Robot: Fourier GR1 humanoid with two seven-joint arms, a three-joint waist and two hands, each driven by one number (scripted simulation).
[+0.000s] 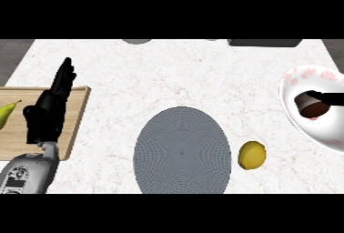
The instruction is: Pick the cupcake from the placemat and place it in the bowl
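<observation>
The cupcake, dark brown in a dark wrapper, lies tilted inside the white bowl with pink marks at the right edge. A black strip of my right hand comes in from the right edge and touches the cupcake's top; the rest of that hand is out of view. The grey oval placemat lies at the centre front with nothing on it. My left hand rests open at the left, fingers pointing up, over the wooden board.
A wooden cutting board lies at the left with a yellow-green fruit on it. A lemon sits between the placemat and the bowl. A grey object and a dark object stand at the far edge.
</observation>
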